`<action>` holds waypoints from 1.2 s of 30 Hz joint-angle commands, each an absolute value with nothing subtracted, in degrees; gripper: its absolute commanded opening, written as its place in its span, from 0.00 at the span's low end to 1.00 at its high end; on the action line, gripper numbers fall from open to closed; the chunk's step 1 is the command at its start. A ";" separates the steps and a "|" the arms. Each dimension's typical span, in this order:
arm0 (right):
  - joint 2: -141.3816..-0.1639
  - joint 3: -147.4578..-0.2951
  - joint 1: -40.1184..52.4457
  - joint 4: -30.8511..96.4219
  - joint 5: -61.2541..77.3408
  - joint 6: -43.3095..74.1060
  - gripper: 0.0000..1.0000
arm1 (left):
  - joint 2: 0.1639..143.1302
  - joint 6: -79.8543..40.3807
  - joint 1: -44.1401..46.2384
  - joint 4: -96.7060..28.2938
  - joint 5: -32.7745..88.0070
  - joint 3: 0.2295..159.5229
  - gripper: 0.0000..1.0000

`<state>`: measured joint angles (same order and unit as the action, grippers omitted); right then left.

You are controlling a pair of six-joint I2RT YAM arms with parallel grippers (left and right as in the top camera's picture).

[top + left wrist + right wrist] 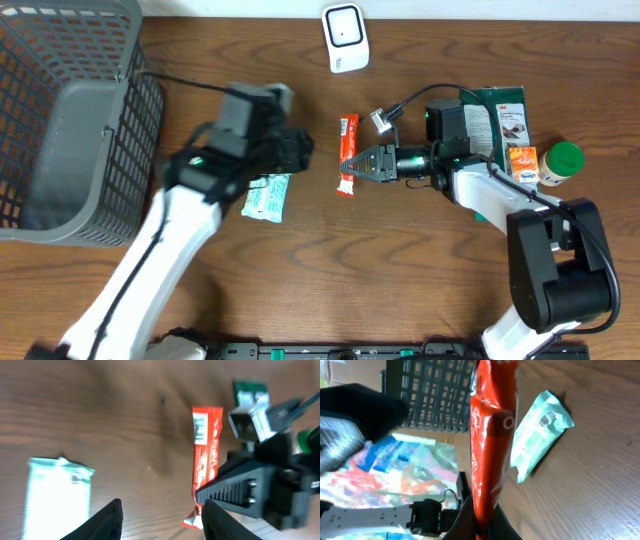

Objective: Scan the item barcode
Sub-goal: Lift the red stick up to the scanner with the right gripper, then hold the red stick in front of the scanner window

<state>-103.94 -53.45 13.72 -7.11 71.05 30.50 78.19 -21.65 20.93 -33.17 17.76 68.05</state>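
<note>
A red snack bar [346, 150] is held up above the middle of the table, a white barcode patch [200, 430] on its far end. My right gripper [350, 165] reaches in from the right and is shut on the bar's near half. In the right wrist view the red bar [490, 435] stands up out of the pinched gripper [482, 525]. My left gripper [300, 150] hovers just left of the bar. It is open [161, 522], with only bare wood between its fingers. The white scanner [345, 38] stands at the back edge.
A mint-green packet [266, 195] lies under the left arm, also seen as the pale packet [57, 495]. A grey mesh basket [70, 120] fills the far left. A dark green bag [500, 120], an orange box [522, 163] and a green-capped bottle [560, 162] crowd the right.
</note>
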 commanded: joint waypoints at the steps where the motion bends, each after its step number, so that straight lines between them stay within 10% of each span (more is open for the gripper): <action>1: -101.03 -54.43 14.50 -6.61 69.67 28.58 0.01 | 74.48 -21.69 17.93 -34.72 17.28 68.60 0.53; 18: -97.34 -93.23 24.10 63.33 21.08 -13.80 0.01 | 71.59 -21.63 -1.74 -45.43 17.72 71.88 0.52; 36: -97.08 -105.43 32.25 61.60 -8.99 -39.42 0.01 | 72.99 -15.00 -6.26 -50.33 15.68 76.75 0.72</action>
<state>-98.17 -104.20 31.97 62.48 -1.85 -34.83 72.64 -16.21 -6.00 -50.52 17.56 75.90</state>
